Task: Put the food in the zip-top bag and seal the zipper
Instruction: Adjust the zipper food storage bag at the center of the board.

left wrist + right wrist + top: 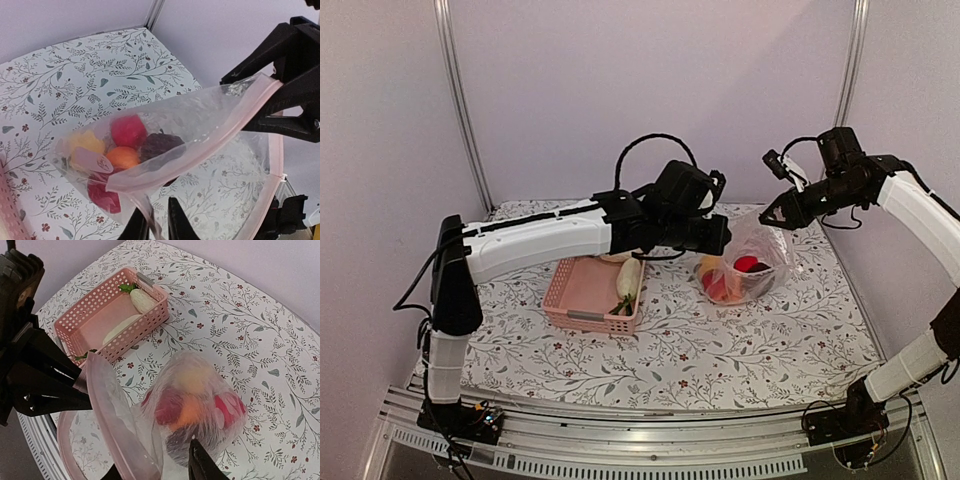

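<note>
- Our left gripper (pixel 720 235) is closed, pinching one side of the zip-top bag (pixel 200 112) at its mouth.
- Our right gripper (pixel 770 215) is opening at the zipper (pixel 150 170) at the opposite side.
- We see the bag held up between them, its mouth open, with food (pixel 122 157) inside.
- Two white radishes (pixel 629 282) lie in the basket (pixel 570 300).

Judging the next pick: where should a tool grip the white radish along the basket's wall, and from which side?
Likely its middle, coming from above. The white radish lies lengthwise along the pink basket's wall, so side approaches are blocked; close the tool across its width, clear of the green leaf end.
</note>
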Controlling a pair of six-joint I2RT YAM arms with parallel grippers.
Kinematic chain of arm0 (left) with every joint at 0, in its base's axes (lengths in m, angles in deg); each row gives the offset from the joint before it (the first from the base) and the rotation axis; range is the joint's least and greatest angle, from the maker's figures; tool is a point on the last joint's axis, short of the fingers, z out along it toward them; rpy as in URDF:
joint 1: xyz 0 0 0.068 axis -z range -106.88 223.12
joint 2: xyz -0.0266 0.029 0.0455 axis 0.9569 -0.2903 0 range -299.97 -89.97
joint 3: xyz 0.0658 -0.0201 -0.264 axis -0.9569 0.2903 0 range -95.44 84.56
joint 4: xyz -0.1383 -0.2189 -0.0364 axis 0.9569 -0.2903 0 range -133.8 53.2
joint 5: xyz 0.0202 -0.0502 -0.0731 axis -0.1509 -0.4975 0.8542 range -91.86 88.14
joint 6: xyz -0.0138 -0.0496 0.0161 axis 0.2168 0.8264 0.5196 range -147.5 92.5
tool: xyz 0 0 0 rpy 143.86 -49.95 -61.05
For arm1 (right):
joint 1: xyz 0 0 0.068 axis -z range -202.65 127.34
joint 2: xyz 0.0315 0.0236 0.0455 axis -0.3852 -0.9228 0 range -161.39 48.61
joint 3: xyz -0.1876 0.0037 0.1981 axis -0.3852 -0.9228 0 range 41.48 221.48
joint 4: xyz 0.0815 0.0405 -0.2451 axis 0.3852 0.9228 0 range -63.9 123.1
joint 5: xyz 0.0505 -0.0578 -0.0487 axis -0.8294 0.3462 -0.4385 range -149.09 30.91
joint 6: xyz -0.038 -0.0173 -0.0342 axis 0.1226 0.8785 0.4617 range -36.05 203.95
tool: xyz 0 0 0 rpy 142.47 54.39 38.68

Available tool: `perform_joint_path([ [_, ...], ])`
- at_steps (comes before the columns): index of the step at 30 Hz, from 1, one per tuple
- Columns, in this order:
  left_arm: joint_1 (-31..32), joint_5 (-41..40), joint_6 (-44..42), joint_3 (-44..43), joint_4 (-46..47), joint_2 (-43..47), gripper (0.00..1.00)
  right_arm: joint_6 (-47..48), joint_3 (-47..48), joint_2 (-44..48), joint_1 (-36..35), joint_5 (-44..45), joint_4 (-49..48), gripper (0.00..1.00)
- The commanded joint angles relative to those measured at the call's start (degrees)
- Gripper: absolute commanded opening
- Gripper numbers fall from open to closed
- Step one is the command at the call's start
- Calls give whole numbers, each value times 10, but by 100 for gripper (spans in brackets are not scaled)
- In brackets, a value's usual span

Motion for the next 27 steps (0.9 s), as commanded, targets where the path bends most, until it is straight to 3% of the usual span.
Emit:
perform_joint_path([
  [1, -3, -28, -5, -5, -5, 7, 11, -2, -13, 22, -3, 49, 37, 35],
  [5, -2, -54, -11, 7, 9, 24, 0, -13, -27, 22, -3, 77, 51, 34],
  [11, -2, -75, -23, 21, 19, 38, 0, -13, -27, 39, -3, 117, 73, 32],
  [14, -2, -82, -29, 22, 25, 38, 0, -13, -28, 47, -3, 124, 72, 9],
  [17, -7, -93, -40, 12, 38, 29, 0, -12, -9, 42, -2, 164, 73, 2],
  [24, -50, -80, -98, -155, 105, -91, 0, -13, 122, -38, 42, 292, 32, 0],
  [27, -49, -66, -115, -193, 140, -106, 0, -18, 134, -47, 44, 292, 3, 0],
])
